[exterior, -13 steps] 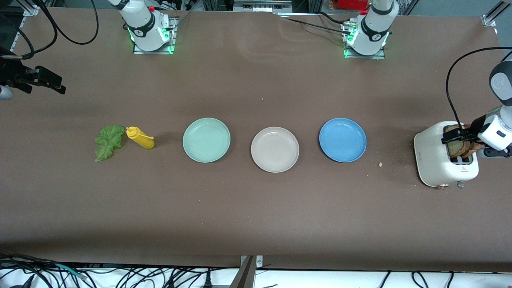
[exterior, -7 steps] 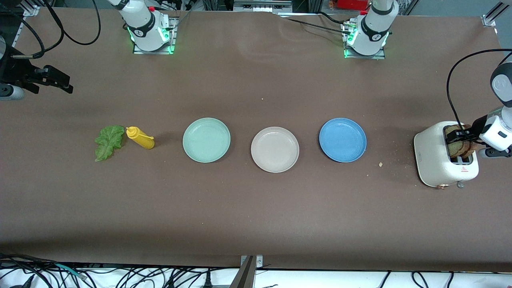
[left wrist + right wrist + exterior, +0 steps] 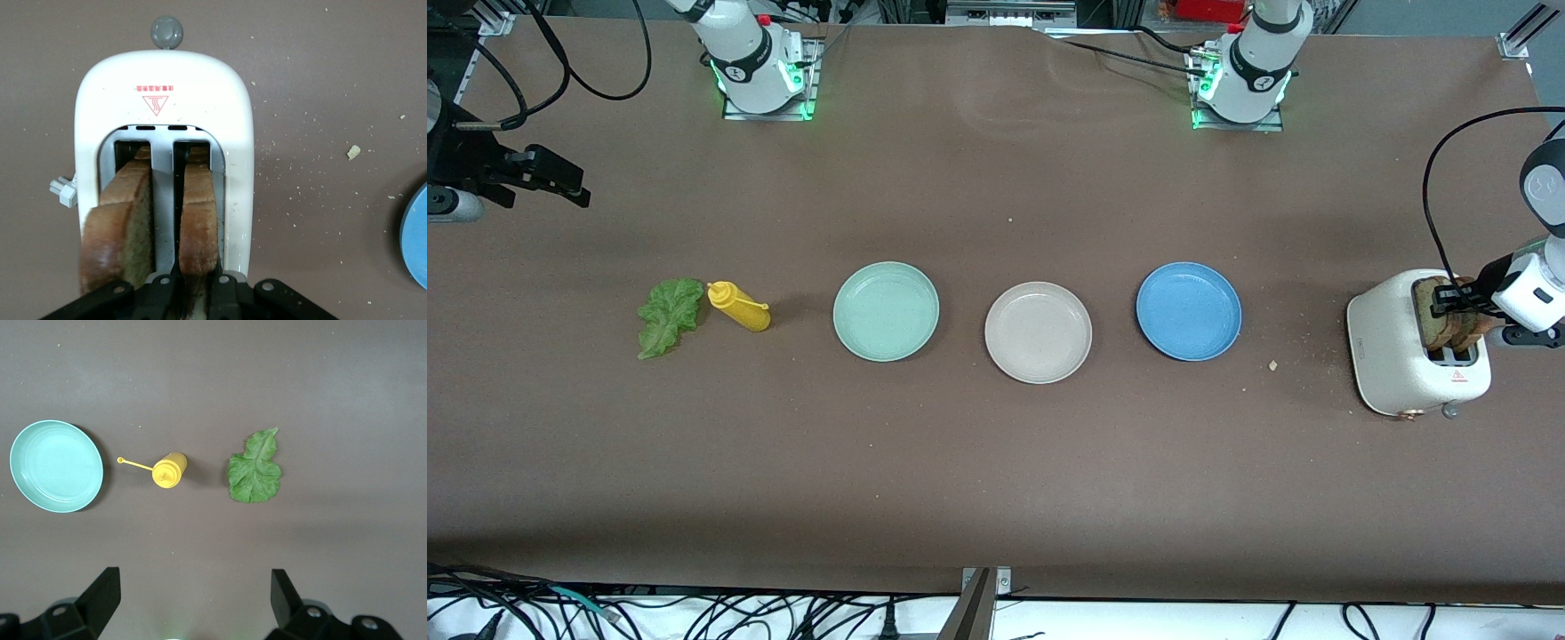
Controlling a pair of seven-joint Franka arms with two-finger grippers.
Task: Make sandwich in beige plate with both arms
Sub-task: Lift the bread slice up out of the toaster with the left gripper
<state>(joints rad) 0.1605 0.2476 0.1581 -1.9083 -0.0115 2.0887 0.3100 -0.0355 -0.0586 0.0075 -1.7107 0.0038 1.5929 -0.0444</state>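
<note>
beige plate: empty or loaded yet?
Empty. The beige plate shows only its bare inside; both bread slices stand in the toaster, and the lettuce leaf lies on the table.

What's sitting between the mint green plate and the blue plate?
The beige plate, empty, lies between the mint green plate and the blue plate; the front view shows it.

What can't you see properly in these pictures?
- Lower parts of both bread slices: hidden in the toaster slots, every view.
- Left gripper: partly cut off by the left wrist view's edge; it is shut on one slice.
- Red label on the toaster: too small to read.
- Right gripper, open above the table: only its finger ends show in the right wrist view.
- Blue plate: mostly cut off in the left wrist view.
</note>
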